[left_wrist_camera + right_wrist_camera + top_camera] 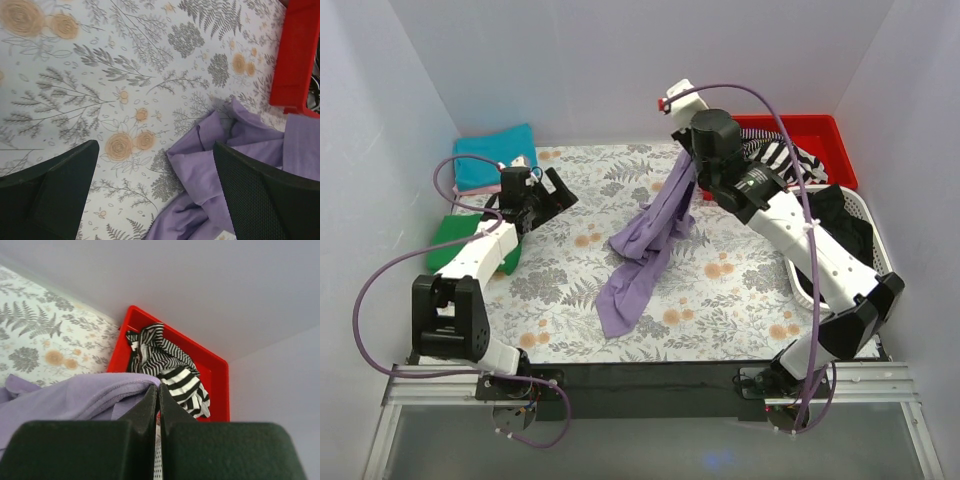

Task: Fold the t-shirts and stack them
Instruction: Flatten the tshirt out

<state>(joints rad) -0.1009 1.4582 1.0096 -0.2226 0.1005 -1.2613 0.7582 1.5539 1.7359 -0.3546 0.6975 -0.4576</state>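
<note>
No readable txt, labels, brands or nos. anywhere in these views.

Plain pale walls point(620, 60) on 3 sides of a floral-patterned table point(740, 300)

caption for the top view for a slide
Right gripper holds a lavender t-shirt up, its tail trailing on the floral table; left gripper open.

Free lane: floral table point(740, 300) near right; lavender t-shirt point(640, 255) drapes centre; red bin point(830, 135) far right.
</note>
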